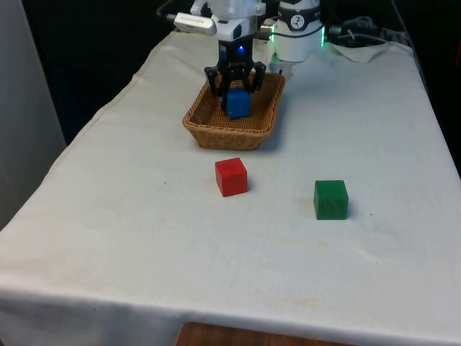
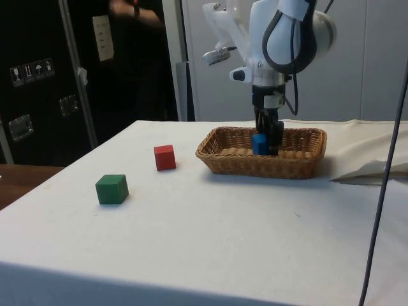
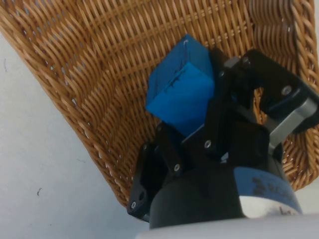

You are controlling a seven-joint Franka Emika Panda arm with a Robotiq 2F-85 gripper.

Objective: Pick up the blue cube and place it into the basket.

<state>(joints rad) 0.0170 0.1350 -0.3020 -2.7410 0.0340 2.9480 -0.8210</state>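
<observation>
Pincer (image 1: 237, 85) pinches the blue cube (image 1: 238, 103), tilted, low inside the basket (image 1: 216, 133); wicker walls lie all around.

Table (image 1: 130, 238): covered by a white cloth that hangs over its edges.
Wicker basket (image 1: 216, 135): rests on the cloth toward the table's far end, near the middle of its width.
Red cube (image 1: 231, 176): sits on the cloth just in front of the basket, apart from it.
Green cube (image 1: 330, 200): sits on the cloth toward the front view's right, apart from the red cube.
</observation>
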